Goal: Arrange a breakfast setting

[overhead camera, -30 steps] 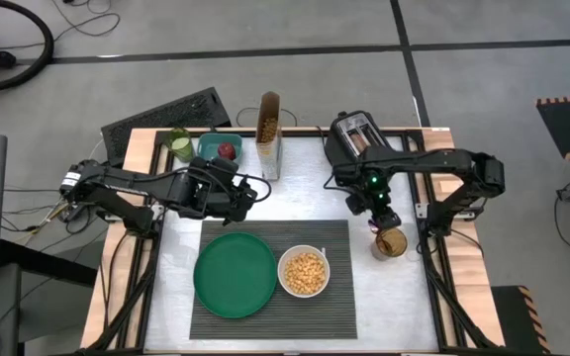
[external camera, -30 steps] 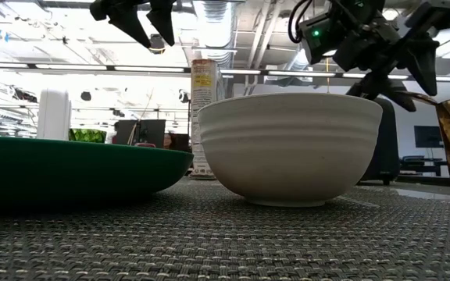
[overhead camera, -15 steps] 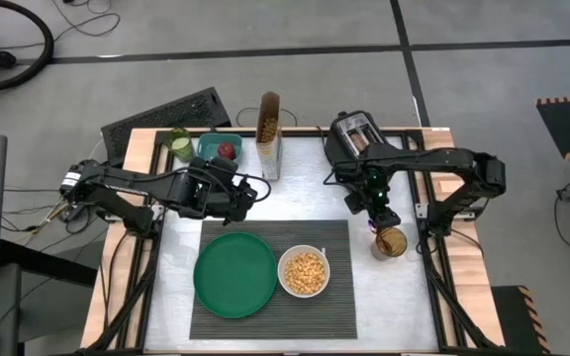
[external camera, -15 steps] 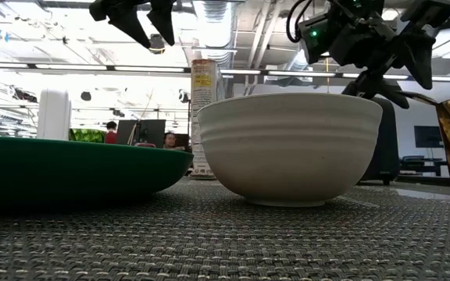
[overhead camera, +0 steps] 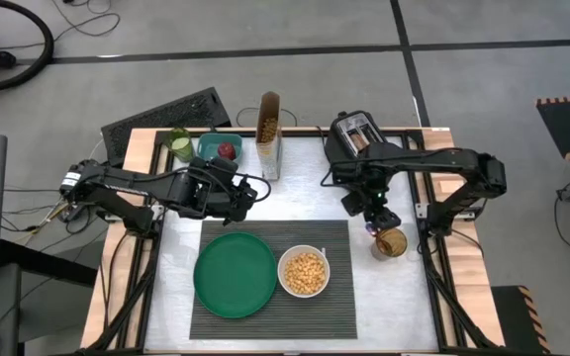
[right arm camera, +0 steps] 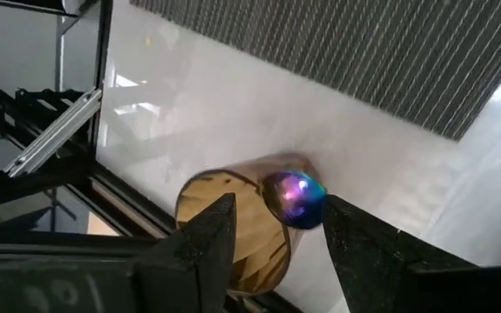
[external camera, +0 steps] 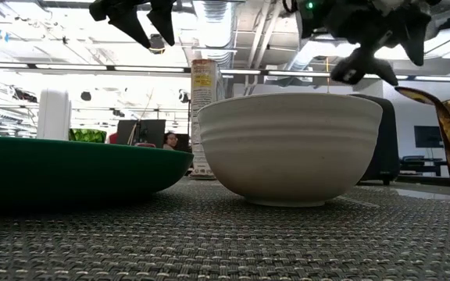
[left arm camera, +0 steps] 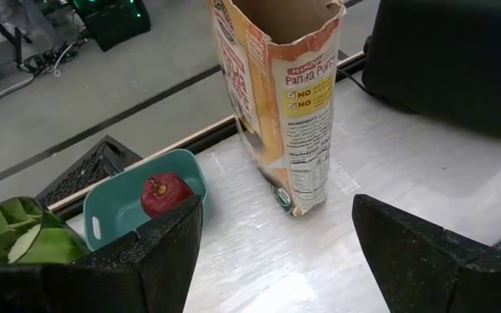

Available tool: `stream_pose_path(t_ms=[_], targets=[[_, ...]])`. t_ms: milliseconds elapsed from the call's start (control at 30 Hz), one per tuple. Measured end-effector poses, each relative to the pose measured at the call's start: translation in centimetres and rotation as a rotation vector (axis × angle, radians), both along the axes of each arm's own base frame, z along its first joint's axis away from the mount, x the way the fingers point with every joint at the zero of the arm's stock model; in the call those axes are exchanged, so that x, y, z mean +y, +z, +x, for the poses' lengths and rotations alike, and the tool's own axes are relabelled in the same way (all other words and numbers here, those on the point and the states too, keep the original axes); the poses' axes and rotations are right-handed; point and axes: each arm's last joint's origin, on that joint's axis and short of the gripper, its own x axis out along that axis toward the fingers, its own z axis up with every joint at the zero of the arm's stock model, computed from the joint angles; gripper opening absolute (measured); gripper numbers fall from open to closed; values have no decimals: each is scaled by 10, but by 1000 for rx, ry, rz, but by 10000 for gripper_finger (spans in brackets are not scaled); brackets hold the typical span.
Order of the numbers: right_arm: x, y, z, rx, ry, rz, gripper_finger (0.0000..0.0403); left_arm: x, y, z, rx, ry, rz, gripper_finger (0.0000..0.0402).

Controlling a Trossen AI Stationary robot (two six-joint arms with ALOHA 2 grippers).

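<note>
1. Iridescent blue-pink spoon (right arm camera: pixel 295 198) is not gripped by the open right gripper (right arm camera: pixel 273 228) fingers. It sits in the amber holder cup (overhead camera: pixel 391 241), which stands on bare tabletop just off the right edge of the placemat (overhead camera: pixel 265 277).
2. White bowl (overhead camera: pixel 303 272), filled with cereal, rests on the placemat's right half. Green plate (overhead camera: pixel 235 274) sits touching or nearly touching the bowl on its left.
3. Key relation for your next move: from the right gripper (overhead camera: pixel 376 220), the bowl lies toward the front-left of the table, across the mat's right edge. Free mat strip between the bowl and that edge is the likely drop spot, so it's a short carry.
4. Spoon's long axis: cannot tell. Only the shiny rounded end shows in the right wrist view; handle direction is hidden. Check it before you lay it down.
5. Left gripper (left arm camera: pixel 277 252) hangs with fingers apart and nothing between them, over bare table behind the mat, facing the cereal box (left arm camera: pixel 281 96).
6. Apple (left arm camera: pixel 165 193) lies in the teal container (left arm camera: pixel 111 219) at the back-left, next to the box. Left arm is clearly nearer, so that pick is its job.
7. Toaster (overhead camera: pixel 356 136) stands at the back, near the right arm's forearm. Bagel: not identifiable from here.
</note>
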Motion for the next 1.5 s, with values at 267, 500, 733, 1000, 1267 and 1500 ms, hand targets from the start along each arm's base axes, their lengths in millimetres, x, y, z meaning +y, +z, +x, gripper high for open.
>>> stream_pose_path(t_ms=[267,500,733,1000,1267,1500], targets=[[1,-2,7,-60,67,-74,198,0,0,0,0,0,0,281],[7,-2,8,-113,195,-65,198,0,0,0,0,0,0,281],[17,-10,15,-164,281,-66,198,0,0,0,-5,4,-3,281],[19,-22,21,-95,312,-71,198,0,0,0,-5,4,-3,281],[19,-22,16,-27,331,-100,198,0,0,0,-3,3,-2,281],[19,-19,11,38,267,-107,198,0,0,0,-3,3,1,281]])
